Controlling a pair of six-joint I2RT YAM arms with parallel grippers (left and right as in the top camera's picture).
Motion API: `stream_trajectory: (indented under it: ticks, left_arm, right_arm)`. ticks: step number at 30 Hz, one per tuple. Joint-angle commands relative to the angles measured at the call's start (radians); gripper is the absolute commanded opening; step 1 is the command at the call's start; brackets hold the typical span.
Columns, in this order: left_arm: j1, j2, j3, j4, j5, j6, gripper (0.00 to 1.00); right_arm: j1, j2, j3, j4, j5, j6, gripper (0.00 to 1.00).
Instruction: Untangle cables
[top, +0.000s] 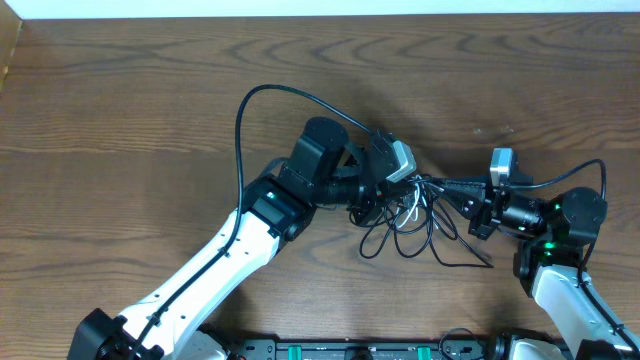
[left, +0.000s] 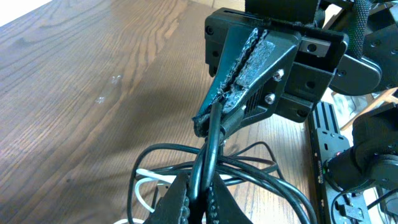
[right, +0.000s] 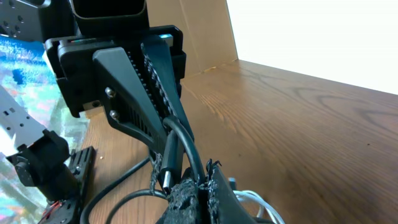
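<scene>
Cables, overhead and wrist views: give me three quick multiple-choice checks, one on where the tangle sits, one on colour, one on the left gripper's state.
1. Where does the tangle of cables lie?
A. At the table's far left edge
B. On top of the left arm
C. Between the two grippers

2. What colour is the thin looped cable among the black ones?
A. White
B. Red
C. Yellow

3. How is the left gripper?
A. Wide open, clear of everything
B. Shut on a black cable
C. Shut on a white plug

Answers:
1 C: the overhead view shows the loops bunched between the left gripper and the right gripper.
2 A: the white cable shows under the black loops.
3 B: its fingers meet around the black cable, which runs to the right gripper.
</scene>
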Motion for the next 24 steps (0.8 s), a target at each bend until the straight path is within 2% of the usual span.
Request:
stream_trajectory:
  ticks: [1,6,10,24]
  left_arm:
    - [0.020,-0.031,0.024,-0.008,-0.050,0.006,0.08]
    - [0.020,-0.031,0.024,-0.037,-0.154,0.005,0.08]
    - [0.020,-0.031,0.024,-0.048,-0.271,-0.077,0.07]
    - [0.017,-0.031,0.024,-0.020,-0.324,-0.151,0.07]
  right_arm:
    - [-0.021,0.000,0.014,0.002,0.028,-0.001,0.01]
    - [-0.021,0.000,0.014,0.002,0.027,0.000,0.01]
    - [-0.021,0.000,0.014,0.002,0.027,0.000,0.01]
    - [-0.021,0.000,0.014,0.002,0.027,-0.001,0.01]
